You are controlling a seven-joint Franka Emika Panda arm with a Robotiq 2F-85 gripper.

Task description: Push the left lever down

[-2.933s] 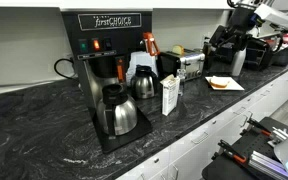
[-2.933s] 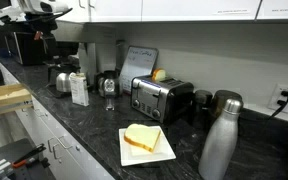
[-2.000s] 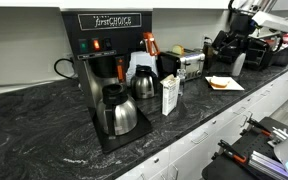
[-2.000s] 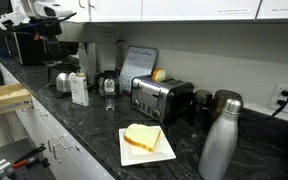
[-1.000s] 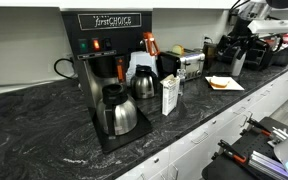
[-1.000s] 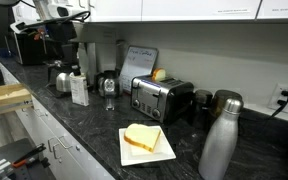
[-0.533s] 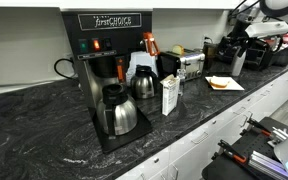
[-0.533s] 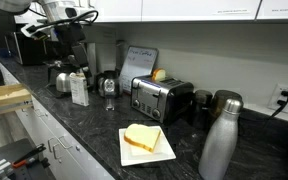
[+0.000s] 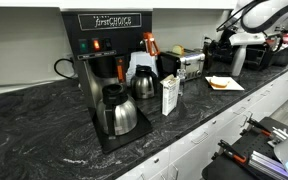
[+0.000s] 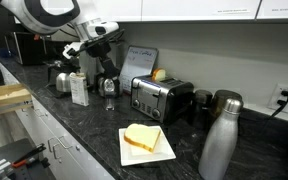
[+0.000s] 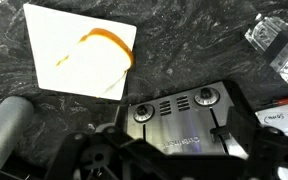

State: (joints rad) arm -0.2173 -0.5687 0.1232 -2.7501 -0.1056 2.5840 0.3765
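The silver four-slot toaster (image 10: 162, 98) stands against the back wall and also shows in an exterior view (image 9: 191, 65). In the wrist view its front face (image 11: 179, 118) lies just ahead of me, with two knobs and one black lever (image 11: 220, 130) on the right side of the picture. The other lever is hidden behind my dark finger. My gripper (image 11: 179, 160) is open and empty, its fingers spread to either side of the toaster face. In an exterior view the gripper (image 10: 106, 62) hangs above the counter, to the left of the toaster.
A white plate (image 10: 162, 155) with toast (image 10: 141, 137) lies in front of the toaster, and shows in the wrist view (image 11: 54, 35). A steel bottle (image 10: 216, 150), a glass (image 10: 109, 86), a carton (image 10: 80, 88), a kettle (image 9: 144, 82) and a coffee maker (image 9: 109, 70) stand on the counter.
The arm has swung from the far end of the counter toward the toaster. The gripper now hangs lower and close to it.
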